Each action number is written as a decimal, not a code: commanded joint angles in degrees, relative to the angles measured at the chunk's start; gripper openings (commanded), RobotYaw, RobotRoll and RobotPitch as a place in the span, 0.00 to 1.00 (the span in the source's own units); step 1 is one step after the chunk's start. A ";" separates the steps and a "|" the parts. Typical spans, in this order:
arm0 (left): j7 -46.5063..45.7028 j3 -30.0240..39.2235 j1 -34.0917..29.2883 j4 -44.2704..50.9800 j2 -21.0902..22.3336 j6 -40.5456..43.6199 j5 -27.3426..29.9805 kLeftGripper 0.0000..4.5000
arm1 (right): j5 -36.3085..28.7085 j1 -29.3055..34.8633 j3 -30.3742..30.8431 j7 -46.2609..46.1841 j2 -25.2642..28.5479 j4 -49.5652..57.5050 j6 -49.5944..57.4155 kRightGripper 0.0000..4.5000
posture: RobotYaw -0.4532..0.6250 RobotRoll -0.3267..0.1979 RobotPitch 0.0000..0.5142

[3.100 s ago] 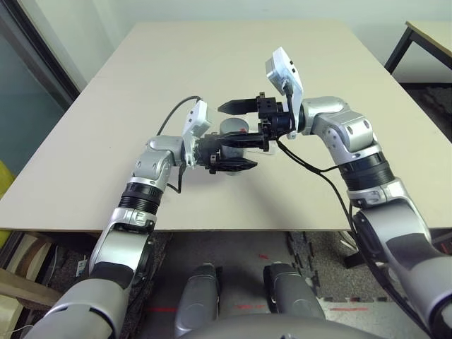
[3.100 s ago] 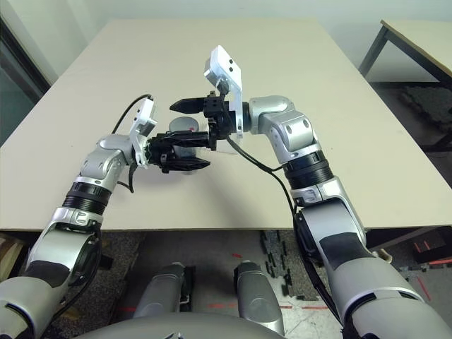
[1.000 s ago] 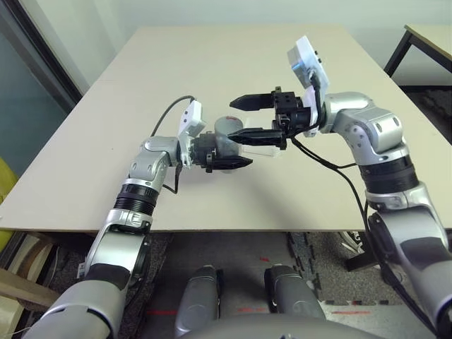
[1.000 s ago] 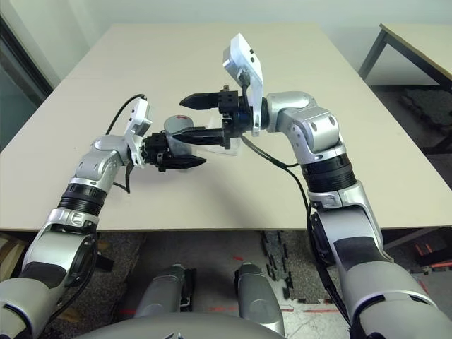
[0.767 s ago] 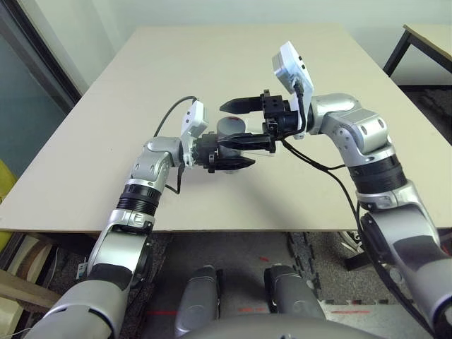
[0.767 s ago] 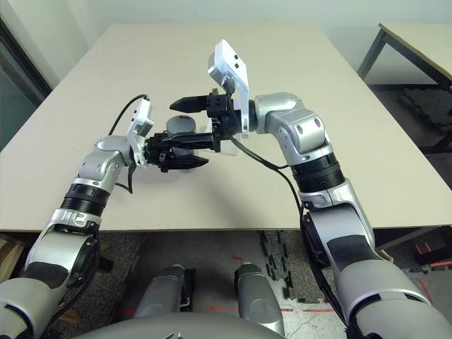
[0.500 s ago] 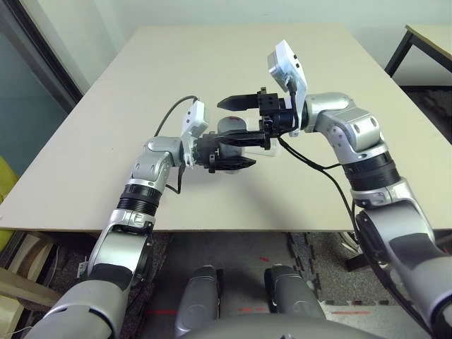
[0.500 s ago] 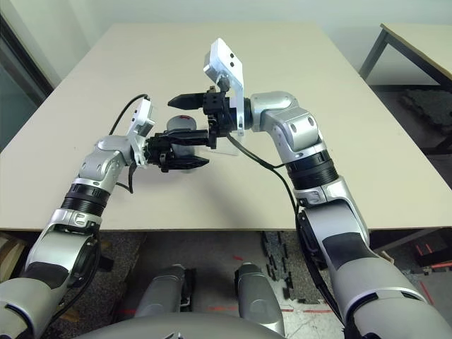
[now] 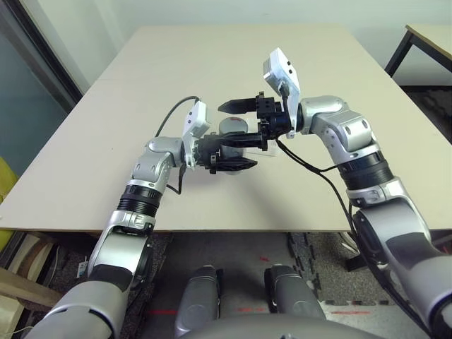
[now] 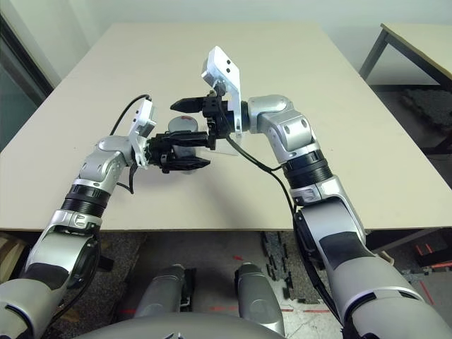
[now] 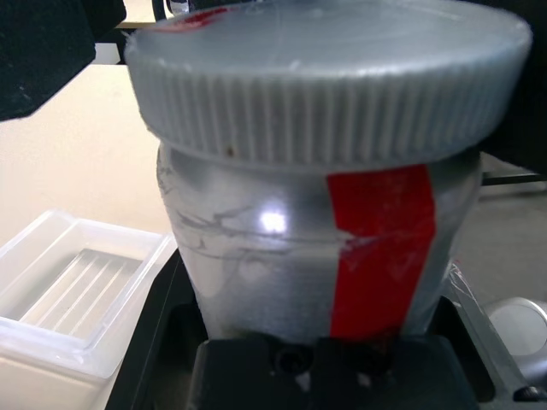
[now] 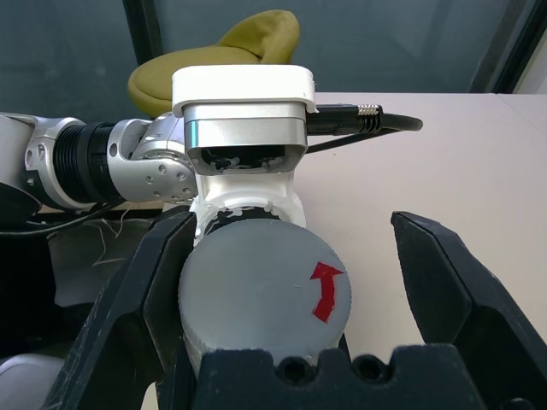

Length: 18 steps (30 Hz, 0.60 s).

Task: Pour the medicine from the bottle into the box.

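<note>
Left gripper (image 9: 233,155) clamps capped medicine bottle (image 11: 325,213) upright above table (image 9: 212,70); right gripper (image 12: 291,290) spread around grey cap (image 12: 265,299). Clear box (image 11: 77,295) beside. Risk: uneven closing twists bottle from grip.

The bottle (image 9: 232,134) sits mid-table (image 9: 127,92), between both grippers: left gripper (image 9: 236,154) at 7 o'clock, right gripper (image 9: 235,123) at 3, box (image 11: 73,295) beside it.

The white bottle (image 11: 325,256) with a red stripe stands upright, its grey ribbed cap (image 12: 263,295) still on. The clear, ridged box (image 11: 77,290) lies just beside it.
</note>
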State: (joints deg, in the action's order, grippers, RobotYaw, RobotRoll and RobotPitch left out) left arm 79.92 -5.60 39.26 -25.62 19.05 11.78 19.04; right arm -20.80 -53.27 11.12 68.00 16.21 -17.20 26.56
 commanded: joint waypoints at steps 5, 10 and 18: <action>0.99 -0.01 0.47 -0.79 0.76 -0.61 0.40 0.61 | -1.15 0.18 -2.40 0.13 3.26 0.73 1.08 1.00 | 0.32 0.62 0.08; 1.29 0.06 0.95 -1.67 0.90 -1.02 0.16 0.61 | -2.14 2.09 -3.61 -0.14 6.28 2.91 2.26 1.00 | 0.31 0.62 0.08; 1.70 0.13 1.33 -2.60 1.22 -1.50 0.03 0.61 | -3.40 5.93 -7.54 -0.75 13.00 4.64 4.25 1.00 | 0.30 0.62 0.08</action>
State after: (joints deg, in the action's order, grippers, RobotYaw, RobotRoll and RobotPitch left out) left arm 81.06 -5.15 39.92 -27.78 19.86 10.78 19.02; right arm -23.88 -48.13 4.97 67.58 28.40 -12.79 30.42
